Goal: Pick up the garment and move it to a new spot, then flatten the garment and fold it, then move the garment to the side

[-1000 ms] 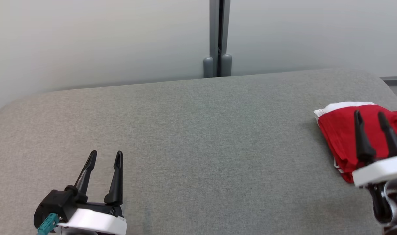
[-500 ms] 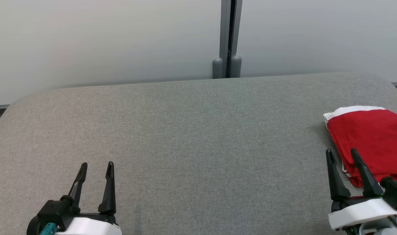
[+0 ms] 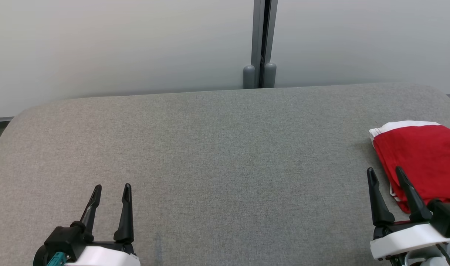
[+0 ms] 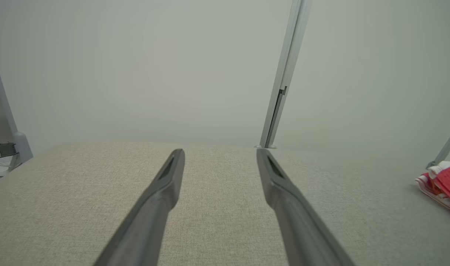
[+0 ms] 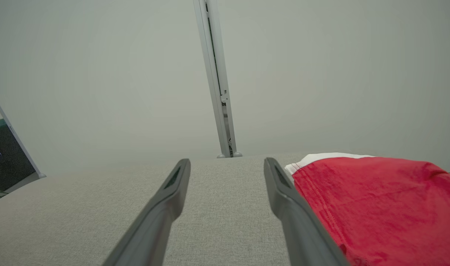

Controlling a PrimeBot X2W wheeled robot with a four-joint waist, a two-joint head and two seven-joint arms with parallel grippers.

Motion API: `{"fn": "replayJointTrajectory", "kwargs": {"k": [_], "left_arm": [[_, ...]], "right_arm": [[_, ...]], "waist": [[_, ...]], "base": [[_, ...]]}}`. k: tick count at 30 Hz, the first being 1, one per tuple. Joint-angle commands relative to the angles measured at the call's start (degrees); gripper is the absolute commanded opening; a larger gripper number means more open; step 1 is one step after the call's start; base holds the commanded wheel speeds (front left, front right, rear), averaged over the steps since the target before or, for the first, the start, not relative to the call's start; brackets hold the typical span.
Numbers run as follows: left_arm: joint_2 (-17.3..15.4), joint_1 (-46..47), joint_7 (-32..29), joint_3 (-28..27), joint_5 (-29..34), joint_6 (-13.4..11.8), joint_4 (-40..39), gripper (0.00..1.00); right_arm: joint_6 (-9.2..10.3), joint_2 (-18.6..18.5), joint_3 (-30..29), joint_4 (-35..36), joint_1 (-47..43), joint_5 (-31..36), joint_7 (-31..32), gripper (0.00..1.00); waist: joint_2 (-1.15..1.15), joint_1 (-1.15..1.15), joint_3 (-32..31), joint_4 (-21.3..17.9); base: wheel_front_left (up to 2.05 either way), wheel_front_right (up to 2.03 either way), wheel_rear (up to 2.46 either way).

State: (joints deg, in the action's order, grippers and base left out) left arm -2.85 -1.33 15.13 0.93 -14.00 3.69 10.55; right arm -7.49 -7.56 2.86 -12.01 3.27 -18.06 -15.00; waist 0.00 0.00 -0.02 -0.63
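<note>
The garment [image 3: 420, 155] is red with white trim, folded into a compact stack at the right edge of the grey padded table [image 3: 225, 155]. It also appears in the right wrist view [image 5: 376, 203] and at the far right of the left wrist view [image 4: 445, 183]. My right gripper [image 3: 385, 173] stands open at the lower right, just left of the garment's near corner, holding nothing. My left gripper [image 3: 111, 187] is open at the lower left over bare table, far from the garment.
A pale wall with a grey vertical post [image 3: 262, 40] runs behind the table's far edge. The table's rounded corners fall away at the left and right. Some equipment [image 4: 3, 155] sits off the left end.
My right gripper has pulled back from above the garment to the near edge, left of it, leaving the garment lying uncovered. The left gripper also drew slightly nearer. The camera view has shifted a little.
</note>
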Motion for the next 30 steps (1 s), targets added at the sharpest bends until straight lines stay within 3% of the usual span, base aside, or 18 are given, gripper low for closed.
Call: {"fn": "replayJointTrajectory", "kwargs": {"k": [1,28,29,30], "left_arm": [[-0.1,0.3,0.0,0.0,0.4,-0.2,-0.5,1.00],[-0.1,0.4,0.0,1.1,-1.2,0.1,0.3,1.00],[0.0,0.0,0.0,1.1,-0.9,0.0,0.3,0.00],[0.1,0.0,0.0,1.1,-1.0,0.0,0.7,0.00]], "right_arm": [[-0.01,-0.1,0.1,-0.3,0.3,0.3,-0.2,1.00],[-0.01,-0.2,0.6,-1.0,0.9,1.0,-0.2,1.00],[0.00,0.1,0.7,-0.9,0.4,0.9,0.0,0.00],[0.00,0.3,0.8,-1.3,0.1,0.8,0.1,0.00]], "waist": [[0.00,0.00,0.0,0.0],[0.00,0.00,-0.2,0.2],[0.00,0.00,-0.2,0.2],[0.00,0.00,-0.2,0.2]], "base": [[0.00,0.00,0.00],[0.00,0.00,0.00],[0.00,0.00,0.00],[0.00,0.00,0.00]]}}
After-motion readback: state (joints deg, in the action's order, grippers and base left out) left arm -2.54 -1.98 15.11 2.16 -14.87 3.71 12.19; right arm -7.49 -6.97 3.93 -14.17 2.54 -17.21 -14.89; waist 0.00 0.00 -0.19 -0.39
